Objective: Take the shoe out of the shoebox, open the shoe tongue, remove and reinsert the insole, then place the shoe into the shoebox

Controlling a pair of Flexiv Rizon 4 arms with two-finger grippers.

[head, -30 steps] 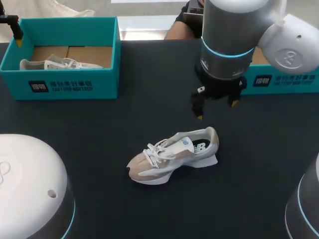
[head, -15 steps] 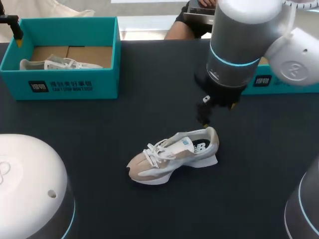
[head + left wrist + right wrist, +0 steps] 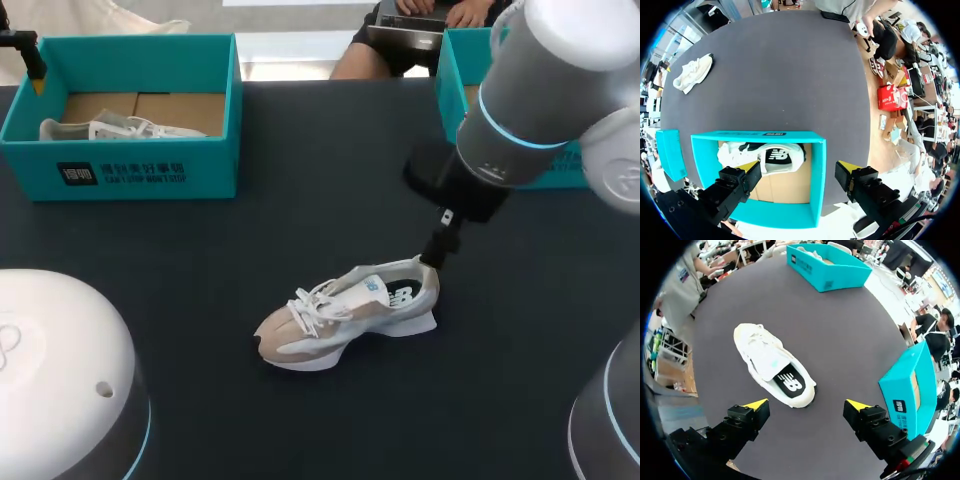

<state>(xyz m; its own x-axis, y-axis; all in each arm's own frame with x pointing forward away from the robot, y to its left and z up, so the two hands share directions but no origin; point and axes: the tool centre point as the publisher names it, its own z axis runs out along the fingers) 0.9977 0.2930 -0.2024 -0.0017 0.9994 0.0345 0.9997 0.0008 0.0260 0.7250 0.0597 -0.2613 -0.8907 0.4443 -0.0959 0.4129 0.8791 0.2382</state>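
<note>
Head view has the shoe (image 3: 345,312) standing on its sole in the middle of the dark tabletop (image 3: 200,250), toe to the near left and heel to the far right. It is out of any box, so the first step of the task looks done.

The right claw (image 3: 437,252) hangs just over the heel collar. Whether a finger touches the collar cannot be told from above. In the right wrist view the right claw (image 3: 807,405) is spread wide, with nothing gripped. The heel of the shoe (image 3: 772,370) lies ahead of the gap, apart from both yellow tips. The shoe's mouth faces up and the dark insole (image 3: 785,380), with its white logo, shows inside. I judge the claw is lined up on the heel, either to steady the shoe or to reach into the opening.

A teal shoebox (image 3: 130,115) sits at the far left with a second shoe (image 3: 120,128) lying inside on brown card. The left claw (image 3: 797,167) hovers above this box's far left corner, fingers parted and holding nothing. It seems parked clear of the working area.

Another teal shoebox (image 3: 910,385) stands at the far right, close to the right arm and partly hidden by it from above. That makes it the likelier home for the loose shoe, though its inside is mostly unseen.
</note>
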